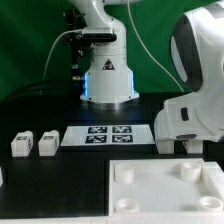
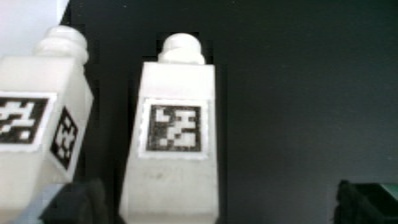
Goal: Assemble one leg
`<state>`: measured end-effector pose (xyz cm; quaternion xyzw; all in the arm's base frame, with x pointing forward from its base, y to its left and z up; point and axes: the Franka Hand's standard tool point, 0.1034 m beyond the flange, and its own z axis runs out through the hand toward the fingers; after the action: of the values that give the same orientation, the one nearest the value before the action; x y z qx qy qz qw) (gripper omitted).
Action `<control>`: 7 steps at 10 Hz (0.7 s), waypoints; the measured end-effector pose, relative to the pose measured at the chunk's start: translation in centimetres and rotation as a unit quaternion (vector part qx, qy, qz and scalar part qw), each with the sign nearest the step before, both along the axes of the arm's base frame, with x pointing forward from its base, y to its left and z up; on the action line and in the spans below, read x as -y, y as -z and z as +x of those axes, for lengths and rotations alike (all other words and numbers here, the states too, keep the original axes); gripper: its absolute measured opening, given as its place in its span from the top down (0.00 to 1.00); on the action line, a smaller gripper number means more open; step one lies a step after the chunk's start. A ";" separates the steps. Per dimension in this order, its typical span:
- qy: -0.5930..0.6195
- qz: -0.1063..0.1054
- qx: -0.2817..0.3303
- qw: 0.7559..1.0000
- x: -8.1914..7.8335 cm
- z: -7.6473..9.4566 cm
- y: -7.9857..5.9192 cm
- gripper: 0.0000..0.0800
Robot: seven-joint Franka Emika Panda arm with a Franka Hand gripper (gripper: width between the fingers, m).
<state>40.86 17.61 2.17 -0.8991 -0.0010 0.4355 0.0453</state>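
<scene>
In the wrist view two white legs lie side by side on the black table, each with a code tag on its upper face and a round peg at its far end. One leg (image 2: pixel 175 130) lies between my fingers, close to one dark fingertip (image 2: pixel 71 206). The other leg (image 2: pixel 39 115) lies outside that fingertip. My gripper (image 2: pixel 221 205) is open and holds nothing. In the exterior view the gripper (image 1: pixel 190 146) hangs at the right, just beyond the panel's far edge, and partly hides these two legs. Two more legs (image 1: pixel 20 143) (image 1: pixel 46 142) lie at the left.
The large white square panel (image 1: pixel 150 195) with round corner sockets lies at the front. The marker board (image 1: pixel 108 133) lies flat in the middle, in front of the robot base (image 1: pixel 108 85). A cable hangs behind the base.
</scene>
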 end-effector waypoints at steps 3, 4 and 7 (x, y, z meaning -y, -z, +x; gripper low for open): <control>0.000 -0.003 -0.002 1.000 0.1 -1.5 1.2 0.19; 0.000 -0.003 -0.001 1.000 0.1 -1.4 1.1 0.19; 0.000 -0.003 -0.002 1.000 0.1 -1.5 1.2 0.33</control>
<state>39.37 17.50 0.98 -0.8984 0.0006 0.4372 0.0431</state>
